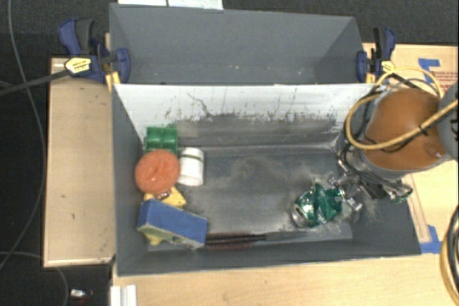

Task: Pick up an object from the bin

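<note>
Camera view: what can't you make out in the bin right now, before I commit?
All in the camera view:
- End effector: whether it touches the crumpled green-and-silver thing at lower right. Its dark metal parts overhang the spot.
- Yellow thing: mostly hidden between the orange ball and the blue block.
- Green block: lower part covered by the ball.

You are looking down on the grey bin from above and slightly from its near side, so the far wall faces you. All four walls fit in, and the arm enters over the right edge.
</note>
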Tool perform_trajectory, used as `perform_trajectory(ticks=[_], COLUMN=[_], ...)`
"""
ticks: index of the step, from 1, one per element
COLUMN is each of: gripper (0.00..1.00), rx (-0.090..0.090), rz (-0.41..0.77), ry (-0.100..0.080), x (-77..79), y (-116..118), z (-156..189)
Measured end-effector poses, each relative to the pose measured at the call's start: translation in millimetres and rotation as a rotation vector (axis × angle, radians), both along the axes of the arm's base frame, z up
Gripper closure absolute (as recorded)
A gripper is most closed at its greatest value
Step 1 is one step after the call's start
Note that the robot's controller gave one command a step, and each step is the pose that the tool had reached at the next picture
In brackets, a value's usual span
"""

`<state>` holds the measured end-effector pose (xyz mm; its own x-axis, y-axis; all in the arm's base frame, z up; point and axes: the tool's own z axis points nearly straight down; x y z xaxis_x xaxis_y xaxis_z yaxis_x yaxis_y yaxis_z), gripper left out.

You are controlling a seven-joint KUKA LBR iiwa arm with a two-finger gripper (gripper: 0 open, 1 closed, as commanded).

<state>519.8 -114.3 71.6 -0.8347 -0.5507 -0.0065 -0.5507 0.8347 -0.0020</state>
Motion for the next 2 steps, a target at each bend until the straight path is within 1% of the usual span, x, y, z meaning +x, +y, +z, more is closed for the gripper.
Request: perform_trajectory(ticks=[1,2], gripper=[1.00,1.00], rx=[0.002,0.005], rz=[0.001,0.012], ry=[0.002,0.008], x=[3.1,-5.8], y=[-10,-2], z=[67,142])
